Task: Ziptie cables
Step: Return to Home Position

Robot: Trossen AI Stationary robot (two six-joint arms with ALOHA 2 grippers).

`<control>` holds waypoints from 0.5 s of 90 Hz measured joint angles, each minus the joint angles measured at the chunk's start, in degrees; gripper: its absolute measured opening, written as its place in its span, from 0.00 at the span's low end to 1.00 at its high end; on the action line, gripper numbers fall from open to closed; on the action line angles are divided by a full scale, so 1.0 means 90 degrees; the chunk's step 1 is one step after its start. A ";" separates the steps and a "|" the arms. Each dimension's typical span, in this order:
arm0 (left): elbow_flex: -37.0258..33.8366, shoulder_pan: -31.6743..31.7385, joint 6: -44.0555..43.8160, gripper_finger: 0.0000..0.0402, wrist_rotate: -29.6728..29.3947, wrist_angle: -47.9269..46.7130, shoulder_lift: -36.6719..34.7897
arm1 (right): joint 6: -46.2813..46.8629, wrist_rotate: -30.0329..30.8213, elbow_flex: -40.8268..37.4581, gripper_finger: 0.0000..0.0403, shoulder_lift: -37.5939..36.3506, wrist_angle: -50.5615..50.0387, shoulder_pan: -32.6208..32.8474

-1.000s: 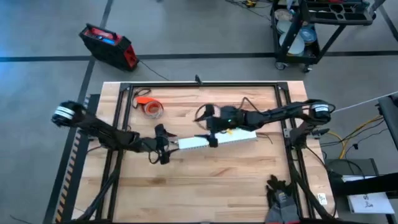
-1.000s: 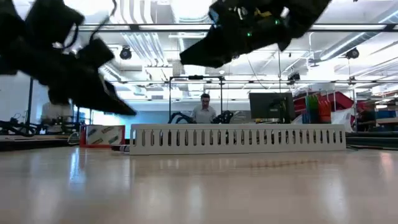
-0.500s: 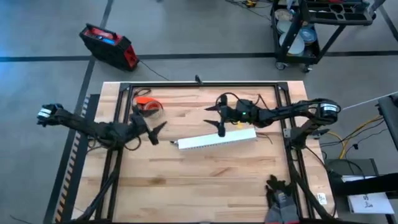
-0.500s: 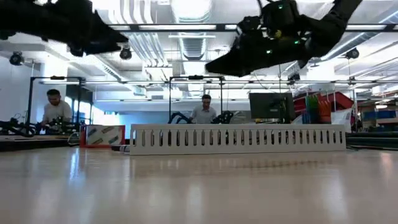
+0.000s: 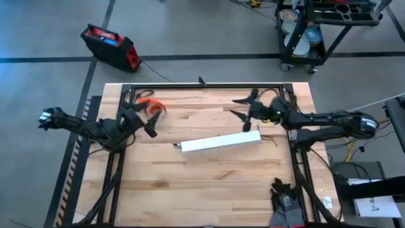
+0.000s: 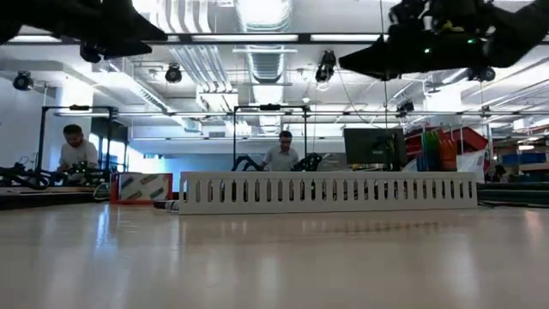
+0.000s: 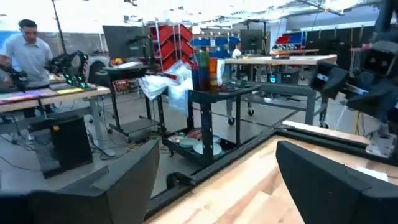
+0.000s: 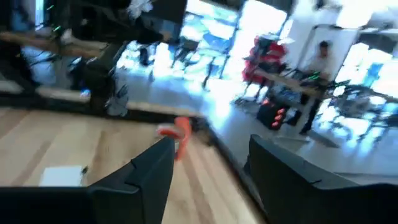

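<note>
Both my grippers hang open in the air, holding nothing. My left gripper (image 5: 149,121) is over the table's left part, close to the orange tape roll (image 5: 151,106); its wrist view shows the fingers (image 7: 112,186) wide apart. My right gripper (image 5: 235,107) is above the far right part, beyond the long white slotted channel (image 5: 219,142), which lies flat on the table. Of the cables, a thin dark wire (image 5: 272,139) shows, past the channel's right end, and a dark cable end, sticking out of its left end. I cannot make out the ziptie.
The channel (image 6: 326,190) lies across the table's middle, slightly slanted. The tape roll (image 8: 177,134) lies at the far left corner. A black frame (image 5: 202,86) runs round the table's far and side edges. People work at benches in the room behind.
Both grippers have risen from the channel and pulled apart. My left gripper has gone from the channel's left end toward the table's left edge and the tape roll. My right gripper has gone toward the far right. The channel has stayed where it was.
</note>
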 joint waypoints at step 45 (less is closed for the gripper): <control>0.1316 -0.0011 -0.0963 0.74 0.2692 -0.3093 -0.0384 | 0.1109 0.0330 -0.1965 0.45 -0.3646 -0.0076 -0.0001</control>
